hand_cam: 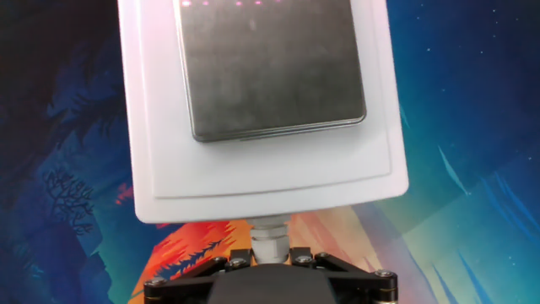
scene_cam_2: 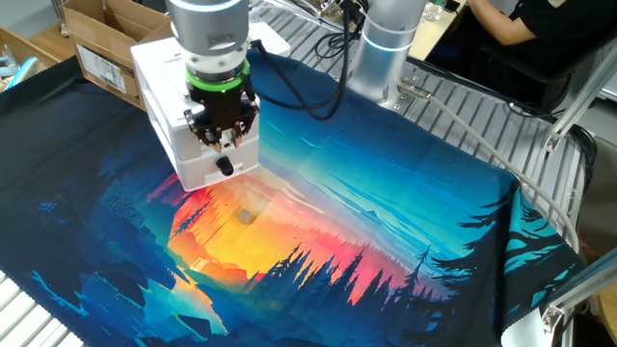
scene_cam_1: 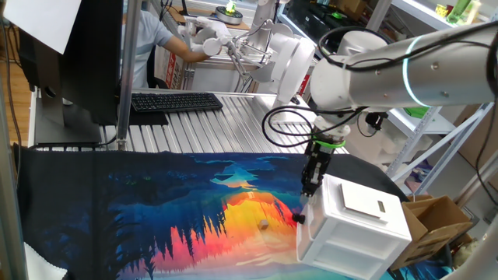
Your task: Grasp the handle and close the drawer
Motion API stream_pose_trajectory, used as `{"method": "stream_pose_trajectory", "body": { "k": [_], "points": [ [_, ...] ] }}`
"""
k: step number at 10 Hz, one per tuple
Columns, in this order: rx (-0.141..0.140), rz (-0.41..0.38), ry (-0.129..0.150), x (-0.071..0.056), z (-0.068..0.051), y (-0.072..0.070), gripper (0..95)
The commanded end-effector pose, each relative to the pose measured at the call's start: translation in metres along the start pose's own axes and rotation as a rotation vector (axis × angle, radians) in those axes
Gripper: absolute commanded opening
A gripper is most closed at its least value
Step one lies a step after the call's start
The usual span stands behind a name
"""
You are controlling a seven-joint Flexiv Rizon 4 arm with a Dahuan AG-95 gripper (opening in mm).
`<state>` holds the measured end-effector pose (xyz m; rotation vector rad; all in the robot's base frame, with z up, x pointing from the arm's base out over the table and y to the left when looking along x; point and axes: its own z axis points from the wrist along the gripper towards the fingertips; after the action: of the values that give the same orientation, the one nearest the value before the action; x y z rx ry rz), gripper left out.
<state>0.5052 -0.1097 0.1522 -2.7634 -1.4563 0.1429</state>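
The gripper (hand_cam: pixel 270 257) hangs at the front face of the small white cabinet (scene_cam_1: pixel 354 222), its two fingers (hand_cam: pixel 297 256) closed together on the handle (hand_cam: pixel 270 239), a little black knob that sticks out from the front of the drawer (hand_cam: pixel 270 187); the hand view shows the knob pinched between the black finger links, while in both fixed views the gripper body hides it. The drawer is the top one, and from above its front lip lies only slightly proud of the cabinet top, so I judge it nearly or fully pushed in, though the exact gap cannot be read. The drawer is thin white plastic, so it is likely light and slides easily; the cabinet itself looks light too and may skid on the printed cloth (scene_cam_2: pixel 386 241) if the push is not straight. The knob is small, smooth and stiff, so the hold belongs on its stem, close to the panel, with the push running square along the drawer's travel. Counted: two arms (scene_cam_1: pixel 405 74), one gripper with two fingers, one cabinet, one knob in view, one grey plate (hand_cam: pixel 270 67) set in the cabinet top, one cloth, and one keyboard (scene_cam_1: pixel 177 102) on the metal table (scene_cam_1: pixel 202 128) behind.
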Motion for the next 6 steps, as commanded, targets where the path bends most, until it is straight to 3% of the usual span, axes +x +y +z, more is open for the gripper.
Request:
{"method": "stream_pose_trajectory", "body": {
  "k": [1,2,4,6],
  "points": [
    [-0.004,-0.004,0.001,-0.004,-0.005,-0.003,0.0],
    [-0.009,-0.008,-0.004,-0.006,-0.003,-0.004,0.0],
    [-0.023,-0.029,0.017,-0.015,0.007,-0.006,0.0],
    [-0.022,-0.024,0.029,-0.017,0.008,-0.008,0.0]
  ]
}}
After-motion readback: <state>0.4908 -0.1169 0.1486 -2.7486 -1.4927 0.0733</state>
